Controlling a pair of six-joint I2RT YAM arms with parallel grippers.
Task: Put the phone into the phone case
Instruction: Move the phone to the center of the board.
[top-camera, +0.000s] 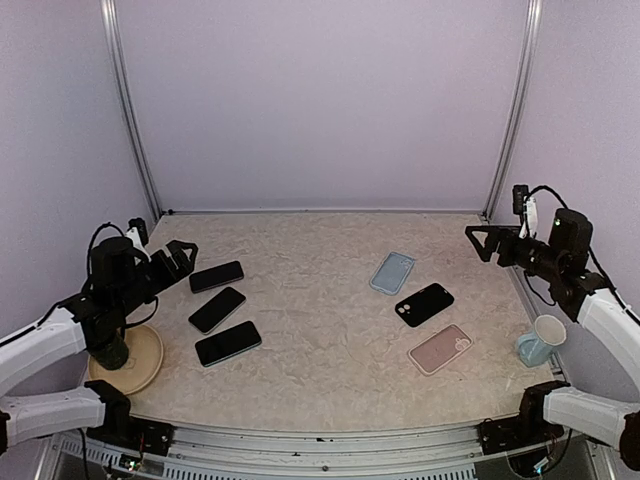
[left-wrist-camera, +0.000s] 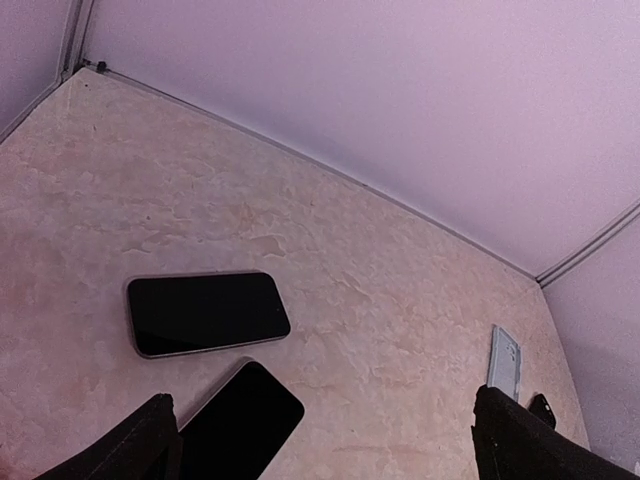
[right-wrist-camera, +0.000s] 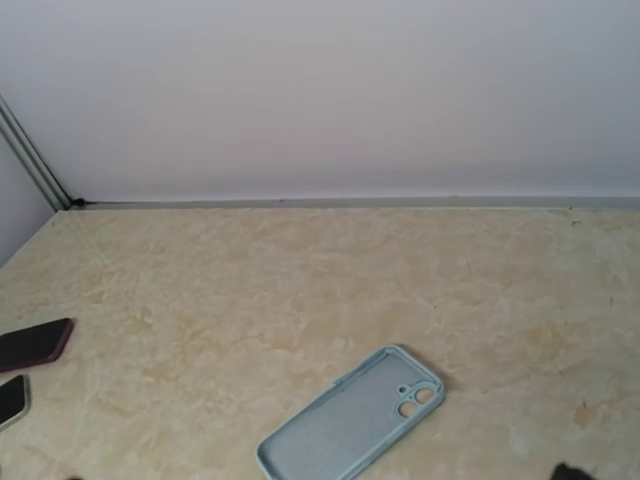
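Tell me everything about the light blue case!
The blue case is pale blue with rounded corners and looks soft and matte. One corner has a camera patch with two round holes. It lies flat on the table, right of the middle, and looks empty. Only the table touches it.

Table (top-camera: 320, 235), all items lying flat on it unless noted.

Left half: three phones in a column running back to front.
- far phone (top-camera: 216, 276) is rearmost.
- middle phone (top-camera: 217, 309) lies just in front of it, not touching.
- near phone (top-camera: 228, 343) lies in front again, slightly to the right, apart from the middle one.

Right half: three cases in a line slanting back-left to front-right.
- far case (top-camera: 392, 272) is rearmost.
- middle case (top-camera: 424, 304) lies in front and to its right.
- near case (top-camera: 440, 349) is frontmost.

Phones and cases lie well apart.

Plate (top-camera: 150, 352) sits at the front left, left of the near phone. Mug (top-camera: 541, 341) stands at the right edge, right of the near case.
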